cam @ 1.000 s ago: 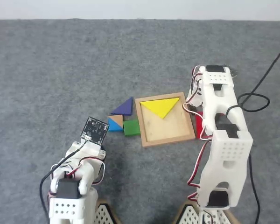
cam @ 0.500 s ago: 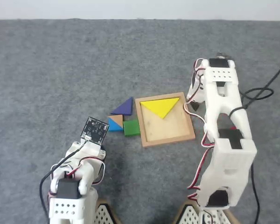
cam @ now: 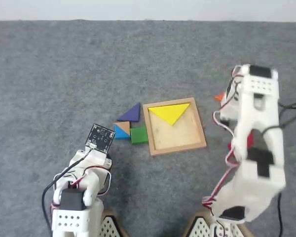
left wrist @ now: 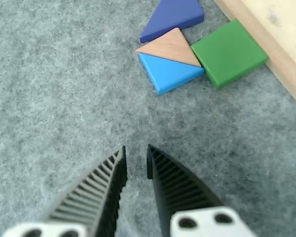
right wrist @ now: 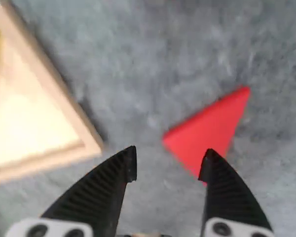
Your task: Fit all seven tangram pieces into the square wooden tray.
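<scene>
Grey felt covers the counter [cam: 59,64], where the square wooden tray [cam: 178,147] holds a yellow triangle [cam: 168,113] against its far rim. Just beside the tray's left rim lie a green square [cam: 138,135], a light blue triangle [cam: 120,133], a tan triangle [cam: 123,126] and a dark blue triangle [cam: 131,114] (all clustered together). The left tool [left wrist: 136,159] hovers near them, jaws slightly parted, empty. The right tool [right wrist: 167,158] gapes wide over a red triangle [right wrist: 207,131] off the tray's right side.

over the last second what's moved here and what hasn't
The right arm swung away from the wooden tray toward the high view's right edge; the right gripper, open and empty, now hovers by the red triangle. The left arm, the yellow triangle in the tray and the four pieces left of it stayed put.
</scene>
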{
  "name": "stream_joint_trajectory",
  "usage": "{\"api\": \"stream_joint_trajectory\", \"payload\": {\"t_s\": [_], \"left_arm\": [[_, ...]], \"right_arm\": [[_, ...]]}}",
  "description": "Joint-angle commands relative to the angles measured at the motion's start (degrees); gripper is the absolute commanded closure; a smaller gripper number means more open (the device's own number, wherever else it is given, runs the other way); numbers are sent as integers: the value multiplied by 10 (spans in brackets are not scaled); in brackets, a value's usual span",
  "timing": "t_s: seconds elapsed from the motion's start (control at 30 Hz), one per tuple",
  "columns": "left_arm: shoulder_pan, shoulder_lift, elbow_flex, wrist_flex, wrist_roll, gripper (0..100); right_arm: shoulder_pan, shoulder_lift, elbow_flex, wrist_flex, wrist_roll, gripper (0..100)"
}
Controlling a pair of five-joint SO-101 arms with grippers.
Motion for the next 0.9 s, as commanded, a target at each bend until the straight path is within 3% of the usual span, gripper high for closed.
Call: {"api": "stream_joint_trajectory", "payload": {"t_s": [0.0, 0.1, 0.23, 0.5, 0.7, 0.87], "left_arm": [[3, -13, -6, 4, 3, 935], [3, -13, -6, 4, 3, 935], [3, -13, -6, 4, 3, 935], [3, -13, -6, 4, 3, 935], [3, -13, -6, 4, 3, 935], [3, -13, -6, 4, 3, 935]], "right_arm": [[7, -198, 223, -110, 74, 779], [7, -306, 357, -186, 84, 790], [4, -365, 416, -178, 138, 790], [7, -366, 427, -205, 144, 783], [7, -340, 426, -211, 156, 671], [44, -270, 426, -276, 126, 696]]}}
